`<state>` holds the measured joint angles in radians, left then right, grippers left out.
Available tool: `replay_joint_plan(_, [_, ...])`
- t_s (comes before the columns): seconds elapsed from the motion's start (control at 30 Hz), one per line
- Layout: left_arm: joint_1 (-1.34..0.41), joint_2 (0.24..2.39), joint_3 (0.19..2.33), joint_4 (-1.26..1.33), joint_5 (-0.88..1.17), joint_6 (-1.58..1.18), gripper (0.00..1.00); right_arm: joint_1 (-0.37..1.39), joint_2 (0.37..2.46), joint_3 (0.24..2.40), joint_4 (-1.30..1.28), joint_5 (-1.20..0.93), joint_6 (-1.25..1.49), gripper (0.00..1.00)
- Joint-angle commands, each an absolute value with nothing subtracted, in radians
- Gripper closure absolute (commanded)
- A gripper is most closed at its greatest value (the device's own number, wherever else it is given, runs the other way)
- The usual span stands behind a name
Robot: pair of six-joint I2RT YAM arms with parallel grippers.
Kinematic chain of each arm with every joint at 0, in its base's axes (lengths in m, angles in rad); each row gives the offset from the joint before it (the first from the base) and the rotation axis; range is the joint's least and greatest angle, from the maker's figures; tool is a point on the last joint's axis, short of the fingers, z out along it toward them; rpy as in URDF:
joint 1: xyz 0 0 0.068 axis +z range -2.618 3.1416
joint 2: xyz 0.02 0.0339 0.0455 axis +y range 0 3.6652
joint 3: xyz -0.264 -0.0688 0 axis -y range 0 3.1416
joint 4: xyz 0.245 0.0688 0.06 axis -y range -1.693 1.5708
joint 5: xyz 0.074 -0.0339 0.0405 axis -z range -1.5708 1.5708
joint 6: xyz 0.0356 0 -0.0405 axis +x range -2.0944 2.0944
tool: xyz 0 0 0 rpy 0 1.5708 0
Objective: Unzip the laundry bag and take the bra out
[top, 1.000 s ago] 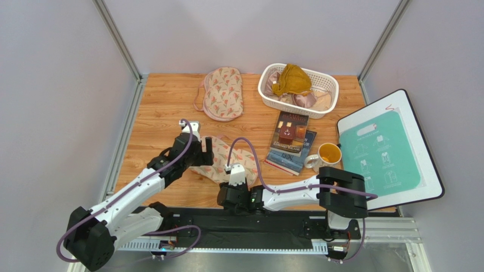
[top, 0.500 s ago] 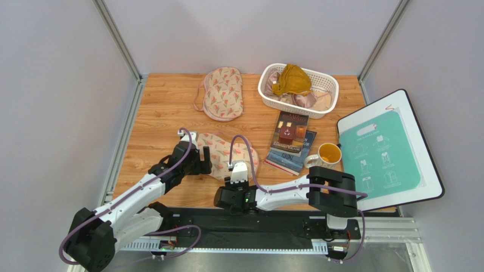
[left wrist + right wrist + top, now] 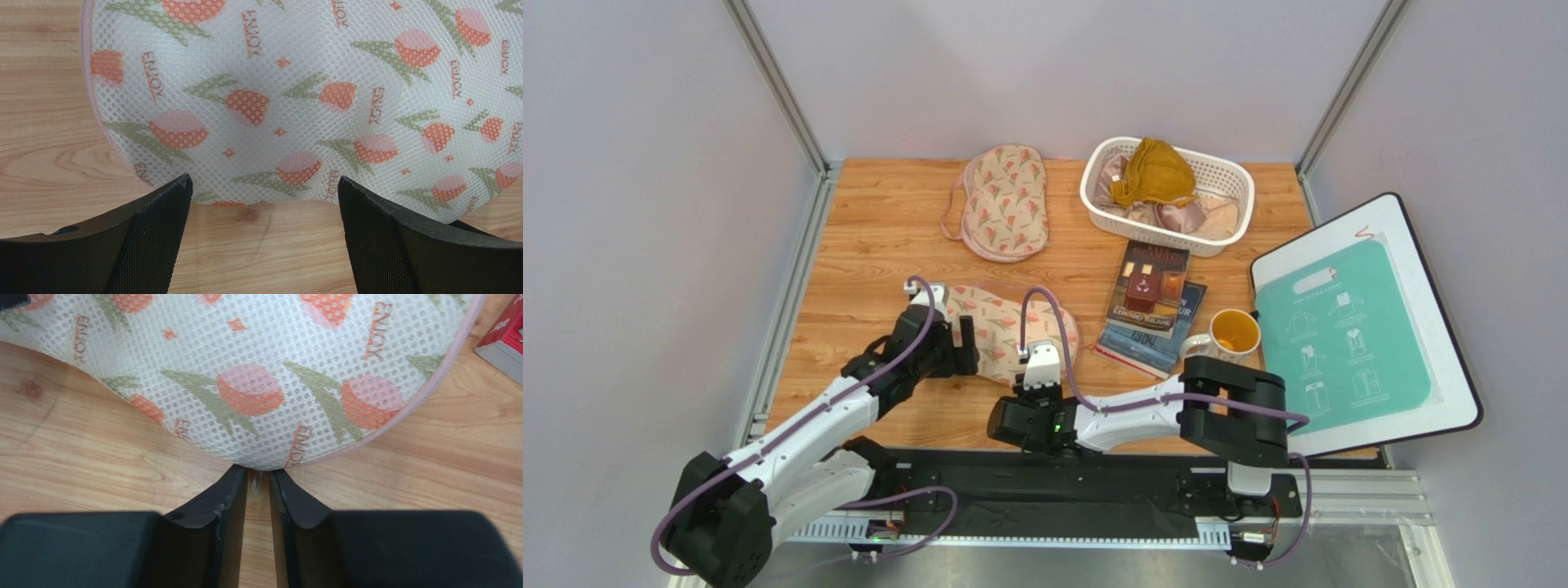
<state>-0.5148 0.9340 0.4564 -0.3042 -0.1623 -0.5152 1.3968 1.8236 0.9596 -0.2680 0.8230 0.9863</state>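
The laundry bag [image 3: 1004, 325], beige mesh with pink floral print and pink zip trim, lies flat on the wooden table before both arms. My left gripper [image 3: 961, 343] is open at the bag's left end. In the left wrist view [image 3: 263, 184] its jaws stand wide apart at the bag's [image 3: 294, 92] near edge, holding nothing. My right gripper [image 3: 1042, 357] is at the bag's near right edge. In the right wrist view [image 3: 259, 473] its jaws stand a narrow gap apart, and the small clear zip pull [image 3: 259, 479] hangs between them. The zip looks closed. The bra is hidden.
A second bag alike [image 3: 1004, 200] lies at the back. A white basket [image 3: 1100, 202] at the back right holds mustard and pinkish garments. Two stacked books [image 3: 1151, 306] and a yellow mug [image 3: 1231, 333] sit right of the bag, and a teal-and-white board [image 3: 1357, 331] lies at the far right.
The bag settled flatter and a little toward the back. My left gripper drew back to its left end. My right gripper edged forward to the zip pull.
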Motion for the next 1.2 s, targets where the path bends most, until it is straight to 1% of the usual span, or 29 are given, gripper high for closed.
replay_joint_plan(0.0, [-0.509, 0.927, 0.468, -0.294, -0.164, -0.506, 0.06, 1.382, 1.815, 0.931, -0.152, 0.836, 0.944, 0.79])
replay_joint_plan(0.03, [-0.508, 0.925, 0.469, -0.295, -0.164, -0.5, 0.06, 1.382, 1.816, 0.933, -0.149, 0.833, 0.937, 0.85])
replay_joint_plan(0.1, [-0.508, 0.922, 0.474, -0.301, -0.157, -0.488, 0.06, 1.384, 1.815, 0.933, -0.15, 0.827, 0.924, 0.92])
replay_joint_plan(0.13, [-0.508, 0.919, 0.483, -0.308, -0.149, -0.477, 0.06, 1.382, 1.812, 0.931, -0.149, 0.818, 0.922, 0.99])
replay_joint_plan(0.17, [-0.508, 0.911, 0.489, -0.316, -0.149, -0.471, 0.07, 1.384, 1.804, 0.927, -0.149, 0.816, 0.92, 1.0])
replay_joint_plan(0.27, [-0.509, 0.878, 0.511, -0.359, -0.156, -0.456, 0.07, 1.384, 1.77, 0.907, -0.149, 0.796, 0.913, 1.0])
replay_joint_plan(0.37, [-0.54, 0.813, 0.503, -0.338, -0.141, -0.437, 0.08, 1.382, 1.723, 0.879, -0.137, 0.755, 0.878, 1.0])
replay_joint_plan(0.4, [-0.558, 0.796, 0.5, -0.334, -0.156, -0.431, 0.04, 1.382, 1.711, 0.867, -0.135, 0.73, 0.859, 1.0])
replay_joint_plan(0.43, [-0.601, 0.766, 0.502, -0.334, -0.166, -0.422, 0.04, 1.382, 1.689, 0.864, -0.132, 0.718, 0.847, 1.0])
replay_joint_plan(0.57, [-0.699, 0.707, 0.476, -0.31, -0.17, -0.373, 0.04, 1.373, 1.635, 0.845, -0.14, 0.654, 0.822, 1.0])
replay_joint_plan(0.7, [-0.767, 0.661, 0.398, -0.243, -0.1, -0.311, 0.04, 1.368, 1.577, 0.816, -0.137, 0.579, 0.818, 1.0])
replay_joint_plan(0.87, [-0.776, 0.62, 0.327, -0.146, -0.031, -0.267, 0.04, 1.362, 1.517, 0.793, -0.13, 0.523, 0.808, 1.0])
replay_joint_plan(0.97, [-0.779, 0.614, 0.292, -0.078, 0.061, -0.261, 0.02, 1.356, 1.502, 0.784, -0.127, 0.492, 0.808, 1.0])
replay_joint_plan(1.0, [-0.784, 0.614, 0.281, -0.068, 0.069, -0.259, 0.0, 1.355, 1.5, 0.781, -0.127, 0.485, 0.81, 1.0])
replay_joint_plan(1.17, [-0.808, 0.64, 0.276, -0.037, 0.06, -0.249, 0.0, 1.341, 1.496, 0.772, -0.115, 0.457, 0.813, 1.0])
